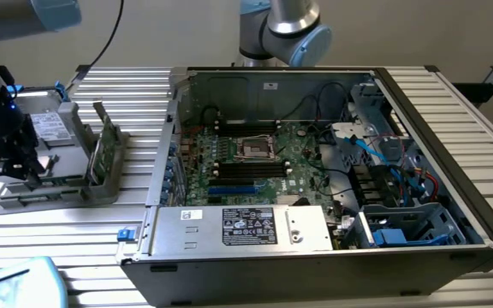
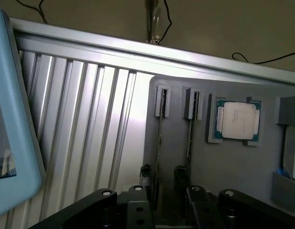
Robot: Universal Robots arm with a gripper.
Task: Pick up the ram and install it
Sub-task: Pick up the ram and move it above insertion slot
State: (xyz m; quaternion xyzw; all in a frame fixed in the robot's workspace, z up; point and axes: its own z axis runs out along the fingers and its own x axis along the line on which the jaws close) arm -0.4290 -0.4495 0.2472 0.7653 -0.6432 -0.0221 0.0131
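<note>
At nine o'clock of the open computer case (image 1: 332, 160), on the table (image 1: 126, 83): grey holder (image 1: 41, 199) with the ram (image 1: 103, 147) standing on edge, a second stick (image 2: 189, 143) just beside it. Fingers (image 2: 145, 176) part open, empty, over the holder. Hazard: an off-centre descent may strike or catch the neighbouring stick.

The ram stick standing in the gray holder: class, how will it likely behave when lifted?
The ram stick looks thin and flat, so it is probably light and stiff. It stands on edge in the gray holder, so it would likely tip once freed. Its bare board suggests it is fragile.
</note>
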